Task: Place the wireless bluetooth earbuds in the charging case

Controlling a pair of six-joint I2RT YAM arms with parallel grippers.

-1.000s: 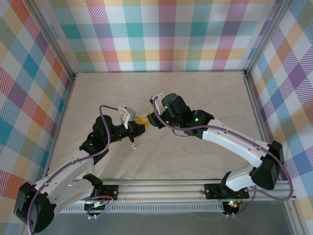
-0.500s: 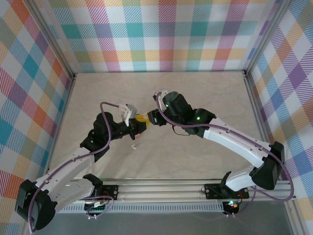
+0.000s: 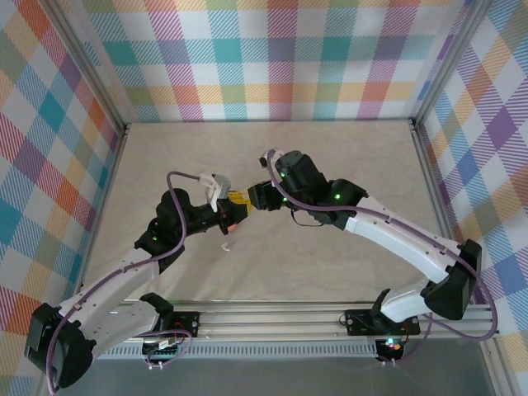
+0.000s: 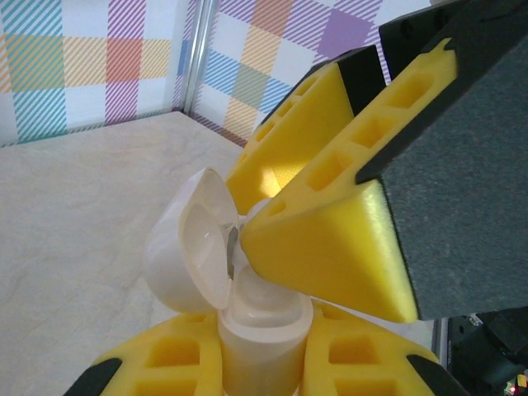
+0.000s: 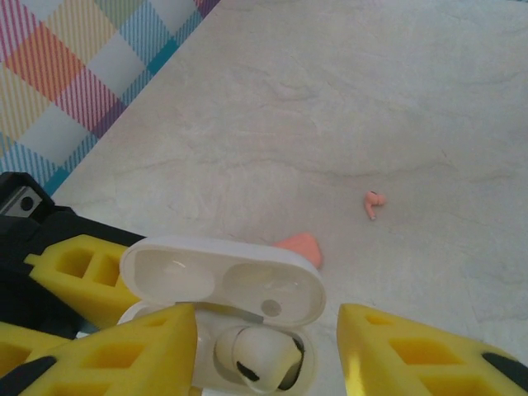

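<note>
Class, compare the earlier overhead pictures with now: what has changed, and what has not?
The right pincer has shifted slightly toward the far wall and stands open over the white case, a white earbud lying in it. The left pincer still clamps the case.

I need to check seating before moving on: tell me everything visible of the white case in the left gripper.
The white case is glossy plastic, pebble-shaped, its hinged lid swung open showing two empty hollows. One white earbud sits in the body; the other slot is hidden. The left gripper clamps the body upright between its yellow fingers. One fingertip of the open right gripper appears to touch the open rim.
</note>
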